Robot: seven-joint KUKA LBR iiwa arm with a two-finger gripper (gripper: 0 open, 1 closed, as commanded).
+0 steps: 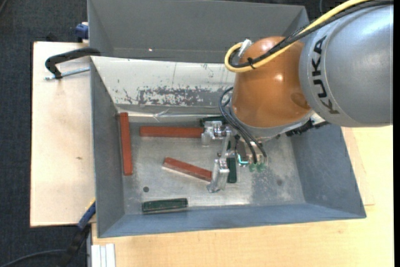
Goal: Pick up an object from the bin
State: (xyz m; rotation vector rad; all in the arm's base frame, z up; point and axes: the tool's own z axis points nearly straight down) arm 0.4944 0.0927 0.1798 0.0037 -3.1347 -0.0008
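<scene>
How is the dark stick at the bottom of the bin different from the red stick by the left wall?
The red stick is reddish-brown; the dark stick looks blackish-green. The red stick runs up and down the view along the left wall; the dark stick lies crosswise by the near wall. The red stick is longer than the dark stick. Both are straight, flat bars lying on the floor of the bin.

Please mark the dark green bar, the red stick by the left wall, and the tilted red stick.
dark green bar [164, 204], camera view, middle.
left red stick [126, 144], camera view, middle.
tilted red stick [186, 169], camera view, middle.
</scene>
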